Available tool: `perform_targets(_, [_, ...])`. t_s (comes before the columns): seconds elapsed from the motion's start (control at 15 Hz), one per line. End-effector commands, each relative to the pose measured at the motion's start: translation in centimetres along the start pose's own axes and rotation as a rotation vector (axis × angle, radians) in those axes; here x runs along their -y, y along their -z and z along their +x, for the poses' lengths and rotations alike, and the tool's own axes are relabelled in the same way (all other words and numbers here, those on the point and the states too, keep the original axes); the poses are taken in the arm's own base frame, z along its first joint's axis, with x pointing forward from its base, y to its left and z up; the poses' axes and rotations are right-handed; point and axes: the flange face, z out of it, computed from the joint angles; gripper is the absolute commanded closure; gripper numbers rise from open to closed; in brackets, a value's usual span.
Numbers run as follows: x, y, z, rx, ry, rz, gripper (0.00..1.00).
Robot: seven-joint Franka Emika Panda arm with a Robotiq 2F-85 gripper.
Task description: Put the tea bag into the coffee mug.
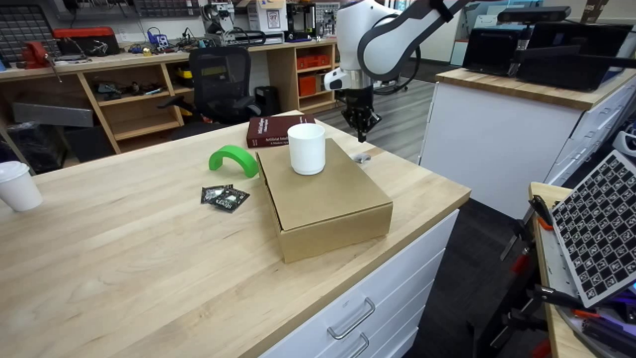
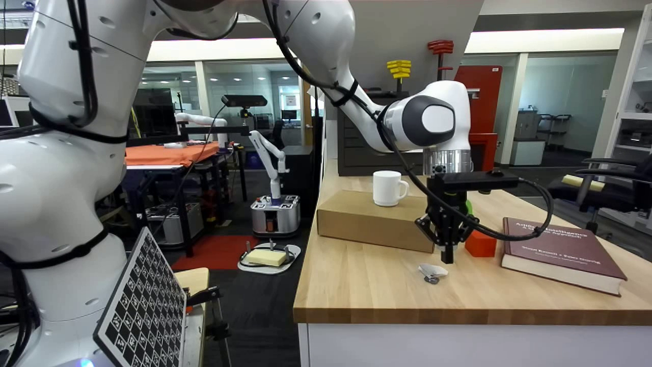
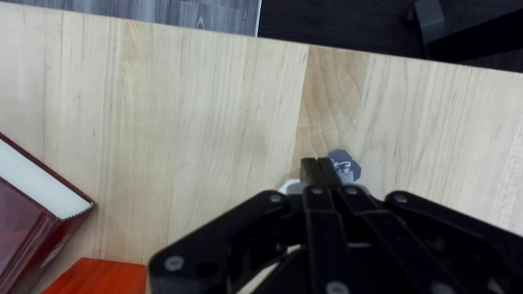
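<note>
The tea bag (image 1: 361, 157) is a small whitish scrap lying on the wooden table near its edge. It also shows in an exterior view (image 2: 433, 271). In the wrist view its dark printed tag (image 3: 345, 165) and a bit of white stick out from behind the fingers; the rest is hidden. The coffee mug (image 1: 307, 149) is plain white and stands upright on a cardboard box; its handle shows in an exterior view (image 2: 387, 188). My gripper (image 3: 318, 161) points down, fingers together with nothing visible between them. Its tips (image 2: 447, 256) are a little above the table, close to the tea bag.
The cardboard box (image 2: 374, 220) stands beside the gripper. An orange-red block (image 2: 480, 243) and a thick maroon book (image 2: 560, 252) lie nearby. A green arch (image 1: 233, 155), dark packets (image 1: 226, 197) and a smaller white cup (image 1: 19, 186) are also on the table (image 1: 164, 278).
</note>
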Motion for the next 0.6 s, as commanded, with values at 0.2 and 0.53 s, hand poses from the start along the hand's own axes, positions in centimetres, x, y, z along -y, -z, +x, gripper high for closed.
perform_targets(0.2, [1.0,-1.6,0.4,-0.003,-0.015,0.052,0.48])
perform_targets(0.53, [1.8,-3.2,2.3,-0.005,0.009,0.076,0.16])
